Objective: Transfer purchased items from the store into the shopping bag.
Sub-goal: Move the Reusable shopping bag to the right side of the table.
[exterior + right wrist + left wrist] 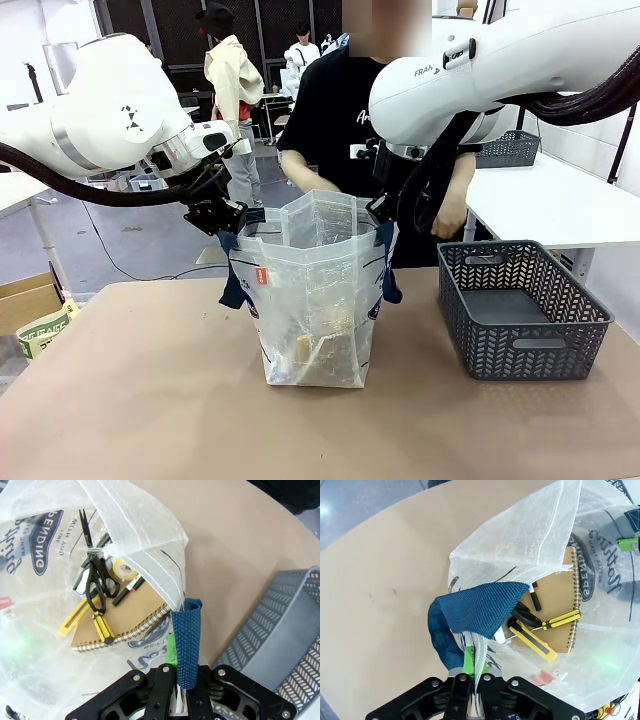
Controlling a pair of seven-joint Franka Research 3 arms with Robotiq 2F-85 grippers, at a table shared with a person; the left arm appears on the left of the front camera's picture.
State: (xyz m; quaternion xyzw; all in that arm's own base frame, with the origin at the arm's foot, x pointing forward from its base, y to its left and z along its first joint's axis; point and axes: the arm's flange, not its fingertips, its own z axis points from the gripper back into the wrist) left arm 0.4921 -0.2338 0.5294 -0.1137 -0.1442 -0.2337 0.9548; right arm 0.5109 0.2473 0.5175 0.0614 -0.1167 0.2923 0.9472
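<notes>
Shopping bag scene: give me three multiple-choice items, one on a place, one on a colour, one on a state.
1. Front view: the grey basket stands
A. right of the shopping bag
B. left of it
C. inside it
2. The bag's strap handle is
A. red
B. navy blue
C. green
3. The right tool is
A. open above the bag
B. shut on the basket
C. shut on the strap handle
Answers: 1 A, it sits at picture right; 2 B, the woven strap is dark blue; 3 C, the strap runs between its closed fingers.
</notes>
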